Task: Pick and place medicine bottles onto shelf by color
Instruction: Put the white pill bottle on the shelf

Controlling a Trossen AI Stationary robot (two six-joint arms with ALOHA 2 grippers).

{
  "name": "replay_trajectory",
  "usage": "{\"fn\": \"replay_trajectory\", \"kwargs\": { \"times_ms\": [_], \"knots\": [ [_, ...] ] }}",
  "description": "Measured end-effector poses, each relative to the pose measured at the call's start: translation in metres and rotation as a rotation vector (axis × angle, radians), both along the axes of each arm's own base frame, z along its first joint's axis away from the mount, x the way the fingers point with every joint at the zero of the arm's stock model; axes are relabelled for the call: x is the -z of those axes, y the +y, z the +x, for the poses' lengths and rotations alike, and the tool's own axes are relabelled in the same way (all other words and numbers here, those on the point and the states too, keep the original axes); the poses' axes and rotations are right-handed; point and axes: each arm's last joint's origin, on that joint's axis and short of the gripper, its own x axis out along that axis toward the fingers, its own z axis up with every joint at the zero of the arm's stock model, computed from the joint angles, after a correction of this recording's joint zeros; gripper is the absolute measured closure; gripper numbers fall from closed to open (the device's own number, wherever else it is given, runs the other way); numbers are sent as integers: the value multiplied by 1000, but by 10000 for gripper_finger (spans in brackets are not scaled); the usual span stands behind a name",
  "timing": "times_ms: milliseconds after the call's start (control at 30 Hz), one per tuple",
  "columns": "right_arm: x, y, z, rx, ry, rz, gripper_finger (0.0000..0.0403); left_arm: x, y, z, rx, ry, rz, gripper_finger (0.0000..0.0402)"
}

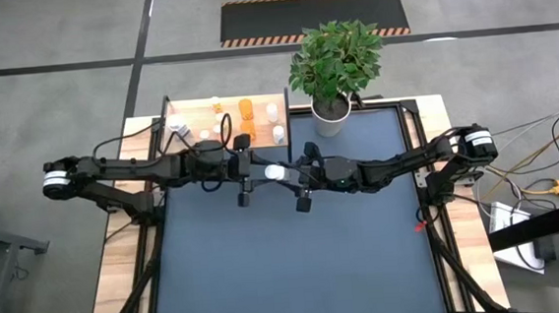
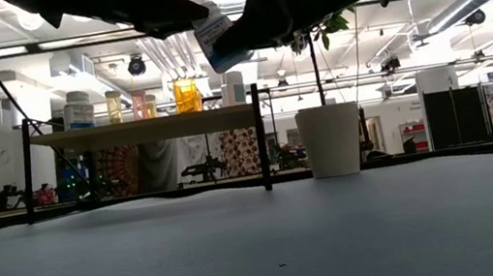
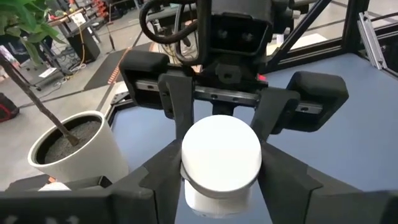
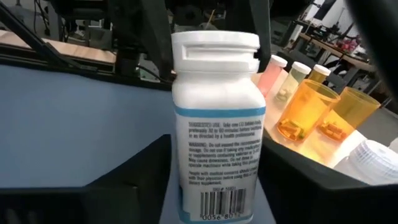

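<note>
A white medicine bottle with a blue-edged label hangs high over the middle of the blue table, between my two grippers. My left gripper comes from the table's left and is shut on the bottle's cap end. My right gripper faces it from the right and is open. Its fingers stand on either side of the bottle's lower body, with a thin gap on one side. The shelf at the far left carries orange bottles and white bottles. My left gripper pinches the bottle's white cap between its two fingers, one on each side. The fingers come nearly level from the table's left, across the bottle's length. The bottle is tilted but nearer upright, cap up and leaning toward the left arm, lifted clear of the table.
A white plant pot with a leafy plant stands at the far edge, just right of the shelf. In the low view the shelf board stands on thin black legs with bottles in a row on top. Bare blue tabletop lies nearer.
</note>
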Motion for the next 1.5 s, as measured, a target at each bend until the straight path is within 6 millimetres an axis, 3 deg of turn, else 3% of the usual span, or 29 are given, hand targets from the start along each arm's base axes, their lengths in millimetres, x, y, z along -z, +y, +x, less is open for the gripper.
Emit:
{"fn": "replay_trajectory", "kwargs": {
  "times_ms": [200, 367, 533, 733, 900, 1000, 1167, 1367, 1500],
  "knots": [
    [-3, 0, -1, 0, -8, 1, 139, -6, -3, -4, 4, -12, -18, 236],
    [-9, 0, -4, 2, -28, 18, 113, -18, -5, -23, -15, -11, -97, 235],
    [-14, 0, -10, 4, -2, 18, 106, -30, -9, -58, -69, 46, -141, 234],
    [-19, -1, -13, 7, -7, 18, 114, -64, -5, -112, -386, 161, -120, 233],
    [-19, -1, -13, 7, -7, 19, 116, -87, -3, -142, -551, 255, -67, 233],
    [-19, -1, -12, 9, -9, 32, 114, -89, -2, -151, -626, 340, -40, 233],
    [-19, -1, -12, 10, -10, 36, 114, -76, 1, -153, -749, 464, -59, 233],
    [-19, 0, -12, 6, -9, 36, 116, -66, 9, -144, -918, 527, -69, 233],
    [-18, 0, -12, 6, -7, 35, 115, -63, 14, -140, -938, 567, -53, 233]
  ]
}}
